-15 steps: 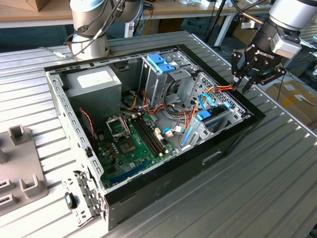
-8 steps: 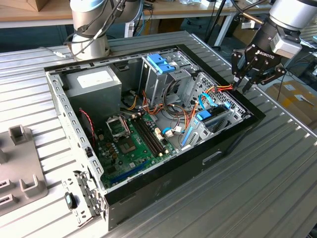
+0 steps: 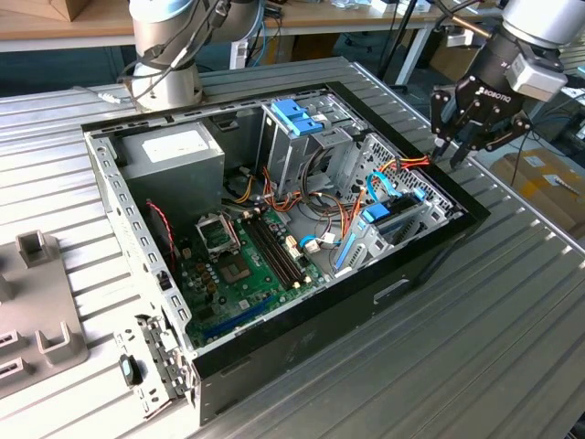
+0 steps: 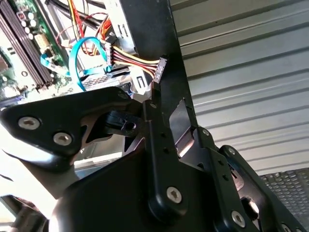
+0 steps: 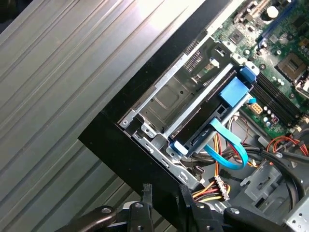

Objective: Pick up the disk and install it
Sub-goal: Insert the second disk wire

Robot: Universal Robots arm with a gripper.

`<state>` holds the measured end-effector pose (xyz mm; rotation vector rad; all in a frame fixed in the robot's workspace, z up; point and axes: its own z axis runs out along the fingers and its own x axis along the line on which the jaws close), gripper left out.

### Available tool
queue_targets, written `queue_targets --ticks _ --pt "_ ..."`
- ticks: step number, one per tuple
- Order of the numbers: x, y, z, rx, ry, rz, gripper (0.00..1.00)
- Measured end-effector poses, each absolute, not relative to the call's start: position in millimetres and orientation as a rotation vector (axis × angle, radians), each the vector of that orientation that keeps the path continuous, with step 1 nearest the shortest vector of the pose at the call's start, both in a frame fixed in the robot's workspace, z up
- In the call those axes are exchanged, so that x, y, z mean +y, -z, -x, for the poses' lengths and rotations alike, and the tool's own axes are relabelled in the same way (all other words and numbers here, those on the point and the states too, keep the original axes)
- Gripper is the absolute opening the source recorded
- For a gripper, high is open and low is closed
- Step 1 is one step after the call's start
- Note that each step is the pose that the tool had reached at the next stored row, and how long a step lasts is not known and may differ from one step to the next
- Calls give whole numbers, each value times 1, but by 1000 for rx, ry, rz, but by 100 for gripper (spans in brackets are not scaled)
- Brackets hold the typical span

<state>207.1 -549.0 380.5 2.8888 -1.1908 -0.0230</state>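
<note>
Ribbed grey aluminium makes up the desk [image 3: 512,302], its long grooves running bare and open on the exterior view's right of the black open-topped computer case [image 3: 402,274]. The black two-fingered gripper [image 3: 468,144] hangs above the case's far right corner, just outside the black rim, with free air all round it and nothing between its fingers [image 3: 457,151], which curl toward one another without quite meeting. In the second wrist view the matt black fingers [image 4: 159,145], jointed links held by bright screws, sit over the case's edge beside a bundle of red, yellow and black wires [image 4: 133,60].

The disk [image 5: 219,113], a flat slab edged with a light-blue plastic rail and end tab, lies inside the case in the perforated bare-metal drive bay [image 5: 169,96] at the corner under the gripper; in the exterior view it shows as a blue-edged piece [image 3: 388,219] low in that corner. A thin flat blue cable [image 5: 229,145] loops from its end. Beside it lies the green motherboard [image 3: 242,265], and a tall metal cage with a blue plastic top [image 3: 297,117] stands further in. The grey power supply box [image 3: 174,151] fills the far corner.
</note>
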Motion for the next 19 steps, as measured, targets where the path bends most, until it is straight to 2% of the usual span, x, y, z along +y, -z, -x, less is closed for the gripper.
queue_targets --ticks 19 --pt "-530 -369 -210 -1016 21 -2954 36"
